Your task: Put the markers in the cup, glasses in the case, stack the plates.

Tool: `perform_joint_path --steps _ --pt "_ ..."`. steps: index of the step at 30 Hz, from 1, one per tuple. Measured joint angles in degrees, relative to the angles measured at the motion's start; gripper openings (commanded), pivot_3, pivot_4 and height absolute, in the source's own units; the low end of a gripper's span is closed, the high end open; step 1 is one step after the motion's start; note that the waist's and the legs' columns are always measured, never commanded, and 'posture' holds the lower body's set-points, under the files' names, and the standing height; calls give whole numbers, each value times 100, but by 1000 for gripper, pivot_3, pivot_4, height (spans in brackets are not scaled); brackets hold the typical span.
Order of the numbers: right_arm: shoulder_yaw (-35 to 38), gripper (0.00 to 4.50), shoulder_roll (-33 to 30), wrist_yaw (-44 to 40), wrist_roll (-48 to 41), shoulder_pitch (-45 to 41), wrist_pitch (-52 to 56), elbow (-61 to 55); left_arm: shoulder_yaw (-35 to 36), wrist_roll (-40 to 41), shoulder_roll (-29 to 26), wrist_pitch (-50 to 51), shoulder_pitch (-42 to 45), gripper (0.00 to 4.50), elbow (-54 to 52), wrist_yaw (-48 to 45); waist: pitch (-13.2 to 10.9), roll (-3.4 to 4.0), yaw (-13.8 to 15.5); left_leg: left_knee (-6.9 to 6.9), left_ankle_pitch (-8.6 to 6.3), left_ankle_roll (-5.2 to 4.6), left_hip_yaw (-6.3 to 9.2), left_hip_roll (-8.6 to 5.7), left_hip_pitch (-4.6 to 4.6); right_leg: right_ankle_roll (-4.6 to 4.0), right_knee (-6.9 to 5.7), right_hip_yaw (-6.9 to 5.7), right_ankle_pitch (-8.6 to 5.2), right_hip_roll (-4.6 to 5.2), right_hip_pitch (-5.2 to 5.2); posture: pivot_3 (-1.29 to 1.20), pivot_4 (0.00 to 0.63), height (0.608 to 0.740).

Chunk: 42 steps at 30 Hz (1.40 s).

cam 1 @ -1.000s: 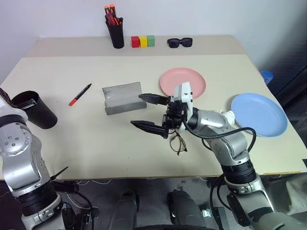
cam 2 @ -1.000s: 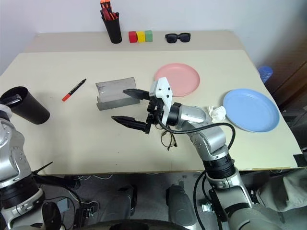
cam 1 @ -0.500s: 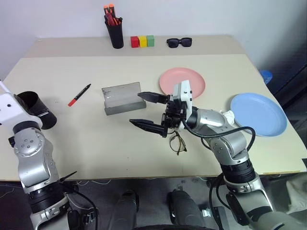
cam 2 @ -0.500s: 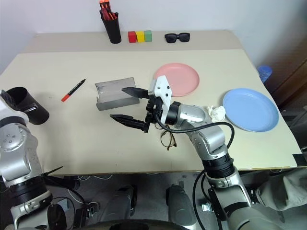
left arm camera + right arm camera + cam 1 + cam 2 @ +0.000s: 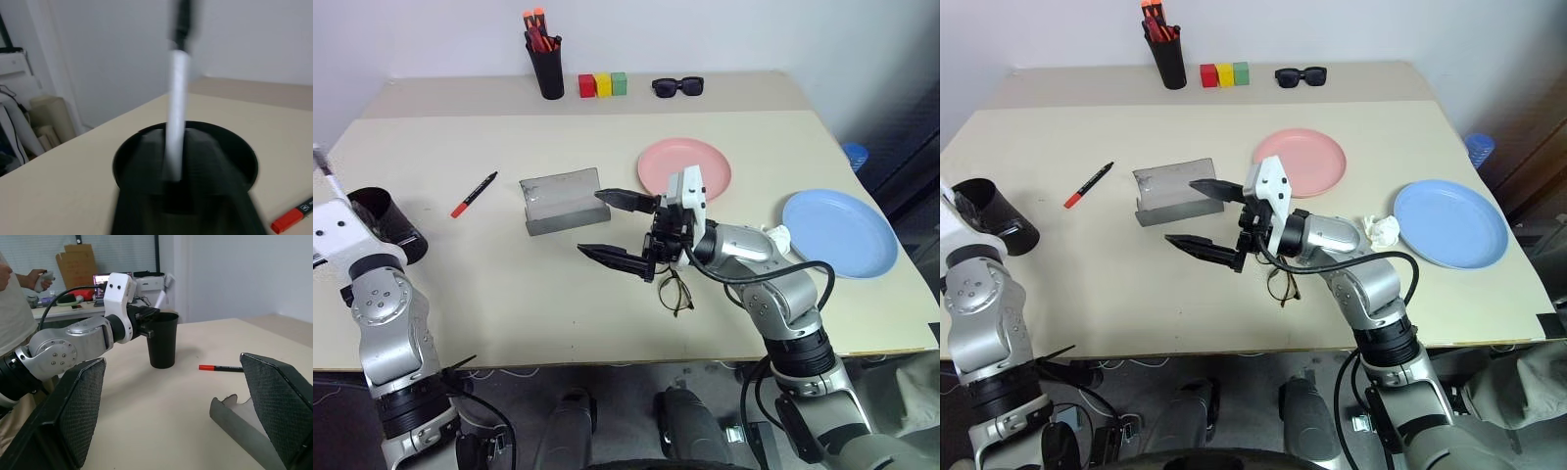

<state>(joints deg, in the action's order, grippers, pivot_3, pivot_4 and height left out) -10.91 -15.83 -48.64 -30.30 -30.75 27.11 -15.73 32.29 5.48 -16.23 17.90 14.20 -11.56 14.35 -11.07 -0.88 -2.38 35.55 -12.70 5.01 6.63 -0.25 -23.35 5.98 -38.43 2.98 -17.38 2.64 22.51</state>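
White marker point(image 5: 175, 117) stands between the left fingers at the black cup's mouth, finger state indeterminate; right hand point(image 5: 619, 227) gapes empty; red-capped marker point(image 5: 475, 194) next.

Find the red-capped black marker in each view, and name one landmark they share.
Left eye view: the marker lies left of the grey case.
Right eye view: the marker, same place.
Left wrist view: the marker's red end, beside the black cup.
Right wrist view: the marker, between black cup and grey case.
Shared landmark: the black cup.
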Motion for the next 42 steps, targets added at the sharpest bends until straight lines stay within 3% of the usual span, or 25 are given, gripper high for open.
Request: perform_joint_path --steps 1,15,23,26,28,29,34,39,42 --pt "-8 4500 0 -1 0 0 0 0 0 -6 0 0 0 2623 0 29 0 0 0 0 0 0 0 0 0 0 0 0 0 0 0 0 150 740" --pt "-63 4500 -2 -4 -12 1 8 -30 7 9 -5 12 112 2623 -1 145 0 -1 2 0 0 0 0 0 0 0 0 0 0 0 0 0 150 740" --pt "-89 4500 -1 42 -32 48 14 -80 -92 109 -434 226 789 2623 -218 -91 -1 -1 4 -1 0 0 1 0 -2 0 5 -1 0 -1 0 0 150 740" --pt "-88 4500 10 105 -44 64 37 -105 -580 186 -836 817 1248 3521 -392 -553 -1 -2 27 -1 0 0 1 -2 -1 0 6 -2 0 0 -4 0 150 740" --pt "-84 4500 12 137 -56 66 60 -117 -909 242 -961 1513 1561 4408 -408 -708 -1 -1 3 -1 0 0 1 -2 -1 1 7 -2 0 0 -5 0 150 740" --pt "-77 4500 11 160 -63 68 71 -122 -1041 241 -1021 1960 1731 4472 -303 -754 -1 -1 -5 -2 0 0 2 -2 0 1 6 -2 0 -1 -3 0 150 740" --pt "-4 4500 6 229 -78 90 87 -150 -1608 49 -1249 3863 2974 4472 1506 -761 -1 -1 -35 -8 0 -1 6 -1 1 1 -3 -4 -1 -8 6 0 150 740" --pt "7 4500 -1 284 -73 111 86 -153 -1585 -103 -1328 3973 3891 4472 3867 -668 -2 -2 -30 -30 1 0 3 -1 -4 2 4 -3 -1 -2 20 0 150 740" --pt "17 4500 -2 327 -70 138 84 -160 -1544 -94 -1329 3519 4285 4472 4978 -841 -3 -3 -1 -34 1 1 4 -1 -10 2 9 -5 -1 -1 25 0 150 740"
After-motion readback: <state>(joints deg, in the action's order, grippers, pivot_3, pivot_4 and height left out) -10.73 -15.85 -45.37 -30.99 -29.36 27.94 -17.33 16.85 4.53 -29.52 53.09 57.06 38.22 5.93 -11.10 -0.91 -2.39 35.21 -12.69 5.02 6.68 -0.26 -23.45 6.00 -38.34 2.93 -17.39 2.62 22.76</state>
